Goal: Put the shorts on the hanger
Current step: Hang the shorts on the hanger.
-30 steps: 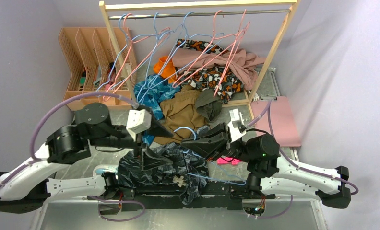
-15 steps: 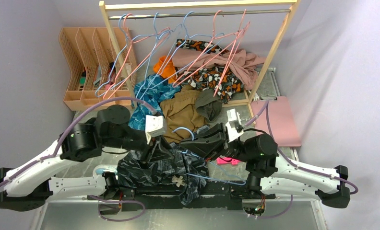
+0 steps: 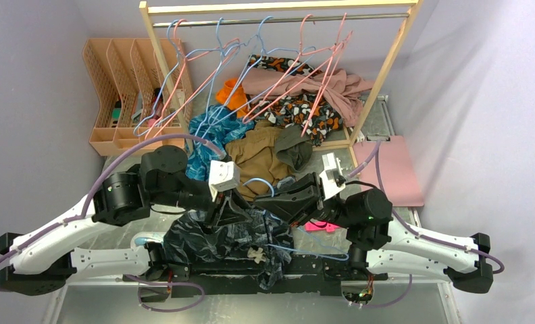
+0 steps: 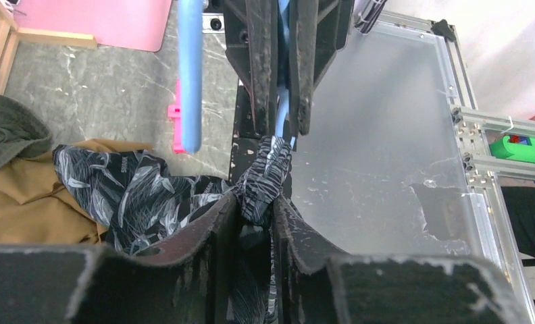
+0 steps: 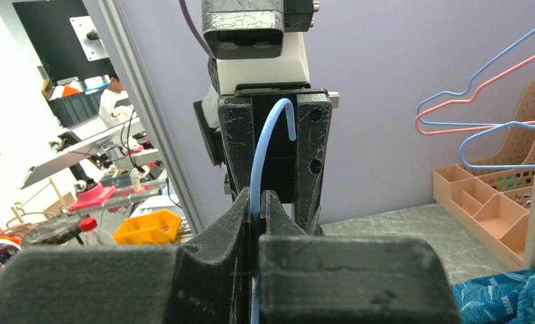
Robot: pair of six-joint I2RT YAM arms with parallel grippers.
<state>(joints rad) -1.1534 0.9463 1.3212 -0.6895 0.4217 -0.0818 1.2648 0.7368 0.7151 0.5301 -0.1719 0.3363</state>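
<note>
Surface with the shorts heaped along its near edge, between the two arms; the hanger crosses their right side. Left hand pinches a shorts fold; right hand clamps the hanger's wire.

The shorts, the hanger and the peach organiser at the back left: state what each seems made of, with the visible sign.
The shorts: thin matte fabric, possibly synthetic; it bunches in soft folds.
The hanger: thin wire with a smooth light-blue coating, likely plastic over metal; it keeps a tight bend.
The organiser: probably moulded plastic, matte peach, with regular lattice walls.
</note>
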